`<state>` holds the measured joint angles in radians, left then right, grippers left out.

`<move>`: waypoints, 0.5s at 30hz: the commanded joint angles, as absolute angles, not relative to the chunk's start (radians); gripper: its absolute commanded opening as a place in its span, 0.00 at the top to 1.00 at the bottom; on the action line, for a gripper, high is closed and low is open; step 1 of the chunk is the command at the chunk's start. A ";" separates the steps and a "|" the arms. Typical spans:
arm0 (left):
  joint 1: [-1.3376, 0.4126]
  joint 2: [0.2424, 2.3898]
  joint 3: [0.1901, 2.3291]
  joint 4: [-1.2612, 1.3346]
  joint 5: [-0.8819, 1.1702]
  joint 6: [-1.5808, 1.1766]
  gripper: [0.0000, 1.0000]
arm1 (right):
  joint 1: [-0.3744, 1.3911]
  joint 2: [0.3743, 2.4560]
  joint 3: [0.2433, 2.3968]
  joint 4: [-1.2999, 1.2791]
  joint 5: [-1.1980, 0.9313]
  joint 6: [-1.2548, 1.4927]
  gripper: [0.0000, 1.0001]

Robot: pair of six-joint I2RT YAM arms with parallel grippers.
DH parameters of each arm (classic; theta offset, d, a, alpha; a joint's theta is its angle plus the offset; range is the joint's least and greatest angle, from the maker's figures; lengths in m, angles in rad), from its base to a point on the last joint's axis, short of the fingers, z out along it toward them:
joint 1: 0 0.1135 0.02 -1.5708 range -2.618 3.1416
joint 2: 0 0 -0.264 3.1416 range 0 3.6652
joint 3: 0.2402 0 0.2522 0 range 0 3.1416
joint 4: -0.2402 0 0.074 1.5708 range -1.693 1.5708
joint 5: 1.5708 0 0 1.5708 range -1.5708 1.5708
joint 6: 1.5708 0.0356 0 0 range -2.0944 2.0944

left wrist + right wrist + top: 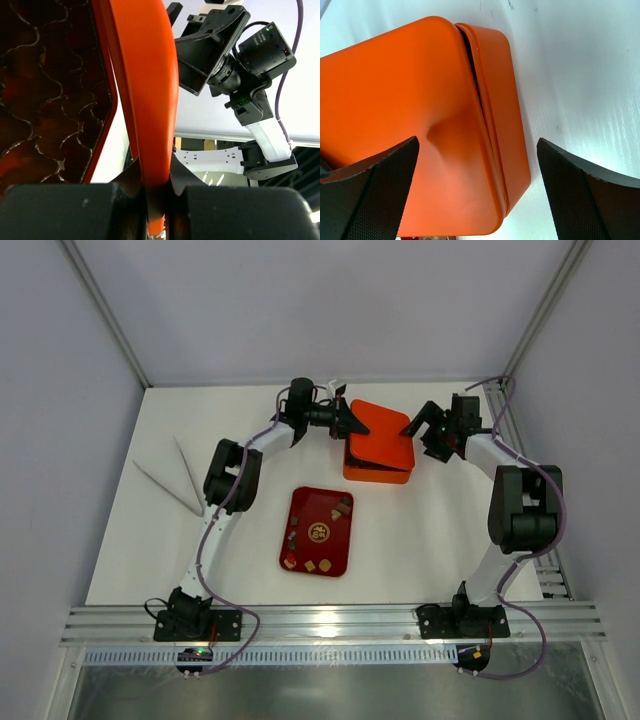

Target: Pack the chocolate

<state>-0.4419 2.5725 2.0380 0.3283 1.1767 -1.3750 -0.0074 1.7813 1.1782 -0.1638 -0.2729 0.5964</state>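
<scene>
On the red tray (308, 504), chocolate (325, 564) surrounds an unreadable gold emblem (319, 533)

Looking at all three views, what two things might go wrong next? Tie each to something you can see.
1. The left gripper pinches only the rim of the tilted orange lid, so the lid may slip or swing down.
2. The right gripper hangs open close beside the box base; closing in, a finger might shove the base out from under the lid.
</scene>
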 commanded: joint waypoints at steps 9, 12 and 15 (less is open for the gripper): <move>-0.431 2.591 2.031 0.315 1.229 -1.335 0.92 | 0.031 1.805 1.201 -0.095 -0.275 0.591 0.00; -0.426 2.594 2.029 0.285 1.224 -1.316 0.88 | 0.034 1.810 1.203 -0.092 -0.276 0.591 0.00; -0.420 2.597 2.031 0.259 1.221 -1.304 0.79 | 0.040 1.813 1.204 -0.091 -0.273 0.591 0.00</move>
<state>-0.4339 2.5832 2.0319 0.2905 1.1923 -1.3334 0.0341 1.8069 1.1782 -0.1287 -0.2764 0.5968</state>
